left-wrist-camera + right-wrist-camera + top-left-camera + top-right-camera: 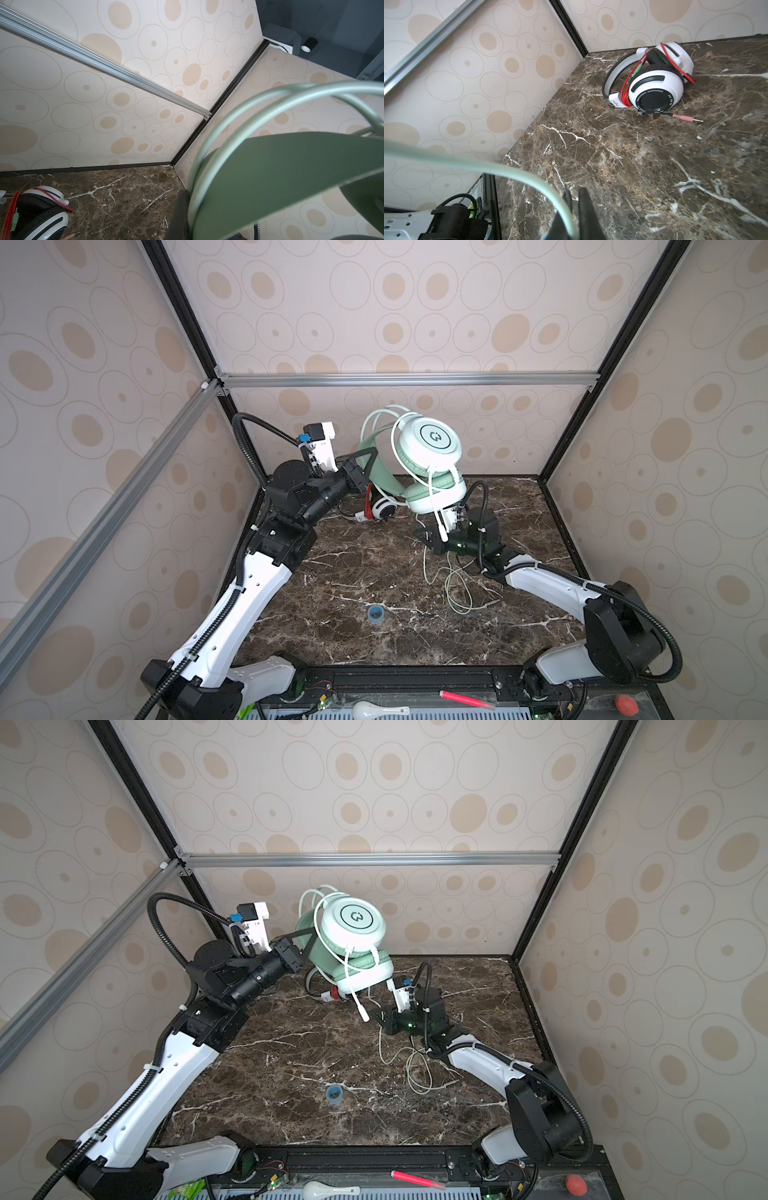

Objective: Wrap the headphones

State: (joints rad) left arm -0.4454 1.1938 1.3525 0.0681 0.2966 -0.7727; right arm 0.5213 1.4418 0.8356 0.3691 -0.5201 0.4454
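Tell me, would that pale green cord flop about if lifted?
Probably floppy: the pale cord lies in loose loops on the table and hangs from the mint headphones. Likely light and thin, so it might slip through the right pincer shut on it.

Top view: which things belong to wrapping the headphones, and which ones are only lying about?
Job: pale mint-green over-ear headphones, held up by the left gripper; their pale cord, pinched by the right gripper; white-and-black headphones with thin red cord.
Lying about: small blue ring on the marble table; pink stick, white spoon-shaped piece, red ball beyond its front edge.
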